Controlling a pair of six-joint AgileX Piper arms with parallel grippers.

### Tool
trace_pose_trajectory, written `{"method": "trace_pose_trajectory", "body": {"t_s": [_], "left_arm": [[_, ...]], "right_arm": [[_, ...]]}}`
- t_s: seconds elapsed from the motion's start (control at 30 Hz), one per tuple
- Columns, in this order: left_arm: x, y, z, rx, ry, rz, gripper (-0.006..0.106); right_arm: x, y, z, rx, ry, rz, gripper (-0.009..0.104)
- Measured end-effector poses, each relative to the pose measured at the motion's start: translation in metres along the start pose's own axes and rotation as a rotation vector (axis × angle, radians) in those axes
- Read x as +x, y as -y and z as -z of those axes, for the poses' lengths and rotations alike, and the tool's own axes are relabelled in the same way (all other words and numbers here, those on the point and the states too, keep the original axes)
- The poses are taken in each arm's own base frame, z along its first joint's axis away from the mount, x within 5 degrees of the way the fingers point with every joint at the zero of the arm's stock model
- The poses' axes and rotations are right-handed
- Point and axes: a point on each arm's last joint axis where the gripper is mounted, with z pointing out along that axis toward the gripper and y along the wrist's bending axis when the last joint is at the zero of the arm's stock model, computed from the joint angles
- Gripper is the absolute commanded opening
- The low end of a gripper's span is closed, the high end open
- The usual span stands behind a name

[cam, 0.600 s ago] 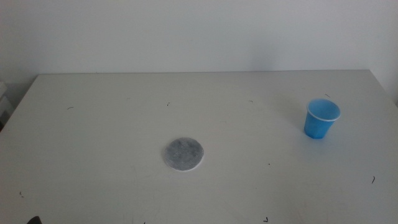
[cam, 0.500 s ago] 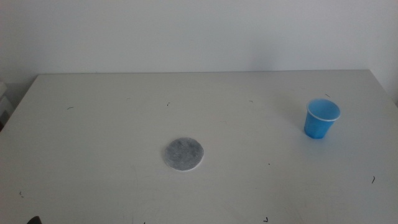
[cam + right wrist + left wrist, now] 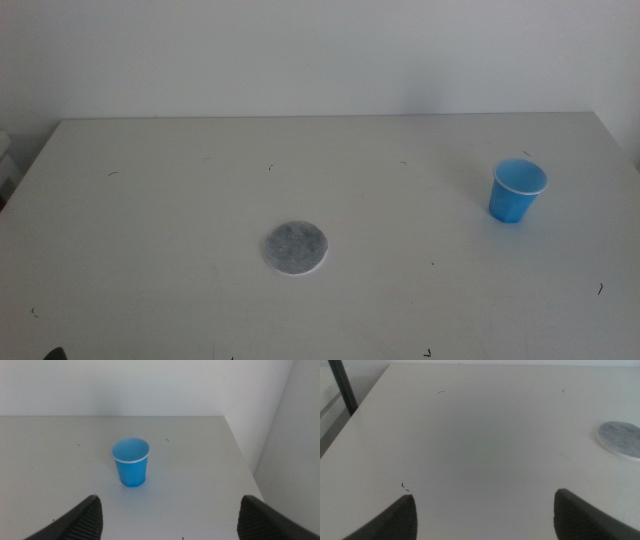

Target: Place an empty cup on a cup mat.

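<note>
Cup: small, bright blue, apparently plastic, tapered toward the base, with a pale rim and blue interior; stood upright and empty on the table toward its right side, well apart from the cup mat; untouched by either gripper.

Cup mat: flat round disc, mottled grey top, white edge; lay near the table's middle, nothing on it; its edge also showed in the left wrist view.

Table: pale, matt, smooth surface with a few small dark specks and scratches; white wall behind.

Left gripper: low over bare table on the left side, dark jaws spread wide, grasping nothing; judged to be waiting.

Right gripper: near the table's right edge, facing the cup, dark jaws parted wide with nothing between them; cup some way ahead of the jaws, not yet within them.

Progress, as judged: task not begun; cup not grasped, not lifted, not placed; remaining were the approach, the grasp, the carry across to the mat, and the release upright upon it.
</note>
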Motion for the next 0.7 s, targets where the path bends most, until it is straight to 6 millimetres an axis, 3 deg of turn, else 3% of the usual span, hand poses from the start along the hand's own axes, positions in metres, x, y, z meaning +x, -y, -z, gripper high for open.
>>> {"method": "trace_pose_trajectory", "body": {"t_s": [0.33, 0.7], "left_arm": [[0.000, 0.000, 0.000, 0.000, 0.000, 0.000, 0.105], [0.000, 0.000, 0.000, 0.000, 0.000, 0.000, 0.105]], "right_arm": [[-0.078, -0.002, -0.036, 0.017, -0.196, -0.039, 0.087], [-0.148, -0.007, -0.099, 0.018, -0.372, -0.066, 0.087]]}}
